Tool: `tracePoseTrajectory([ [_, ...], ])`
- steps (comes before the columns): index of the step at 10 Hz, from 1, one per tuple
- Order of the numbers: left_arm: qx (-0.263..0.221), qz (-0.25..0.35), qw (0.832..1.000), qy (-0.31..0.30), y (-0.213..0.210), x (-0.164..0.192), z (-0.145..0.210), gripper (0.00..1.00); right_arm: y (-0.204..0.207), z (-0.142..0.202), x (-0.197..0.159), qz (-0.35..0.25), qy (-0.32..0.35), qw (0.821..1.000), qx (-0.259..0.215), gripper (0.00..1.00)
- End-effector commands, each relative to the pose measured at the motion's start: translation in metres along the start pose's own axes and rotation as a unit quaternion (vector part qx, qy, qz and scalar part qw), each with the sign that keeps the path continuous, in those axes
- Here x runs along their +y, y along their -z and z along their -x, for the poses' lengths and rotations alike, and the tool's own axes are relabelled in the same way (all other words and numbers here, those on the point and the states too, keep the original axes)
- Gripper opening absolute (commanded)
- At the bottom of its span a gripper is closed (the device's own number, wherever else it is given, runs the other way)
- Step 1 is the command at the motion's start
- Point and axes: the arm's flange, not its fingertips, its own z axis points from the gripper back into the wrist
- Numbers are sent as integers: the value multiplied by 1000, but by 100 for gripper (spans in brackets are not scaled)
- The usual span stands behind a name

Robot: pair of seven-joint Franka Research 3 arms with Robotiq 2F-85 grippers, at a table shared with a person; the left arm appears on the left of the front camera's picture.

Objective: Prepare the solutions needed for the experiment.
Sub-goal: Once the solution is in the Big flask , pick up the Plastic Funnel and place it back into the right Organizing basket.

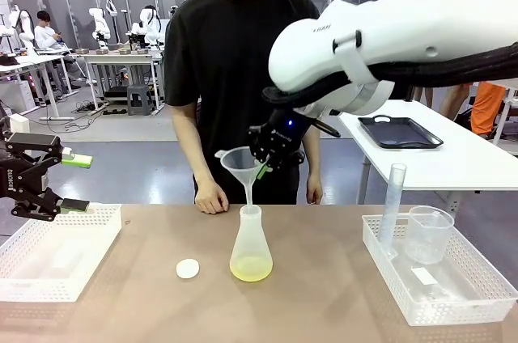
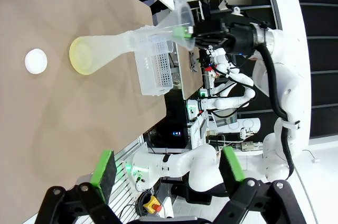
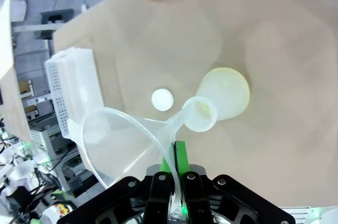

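- Over mid-table, right gripper (image 1: 262,168) pinches the funnel (image 1: 235,162) rim, stem upright at the Erlenmeyer flask (image 1: 250,234) mouth, yellow-green solution (image 1: 251,268) directly below.
- Far off, left gripper (image 1: 76,183) hovers, jaws spread.

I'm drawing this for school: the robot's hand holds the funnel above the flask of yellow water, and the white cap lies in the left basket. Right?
Not quite. The white cap lies on the table beside the flask, not in the left basket; the front view shows it. The right hand does hold the funnel above the flask's yellow liquid.
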Motion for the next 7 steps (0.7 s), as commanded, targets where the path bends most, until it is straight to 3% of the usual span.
tracePoseTrajectory([
  [1, -2, 11, 1000, 1, 2, -2, -2, 100, -24, -4, -13, -42, -9, 999, 6, 0],
  [4, -2, 11, 1000, 1, 2, -2, -2, 100, -64, -8, -32, -63, -8, 998, 15, 0],
  [7, -2, 11, 1000, 1, 2, -2, -2, 100, -109, -20, -92, -41, 8, 999, -1, 0],
])
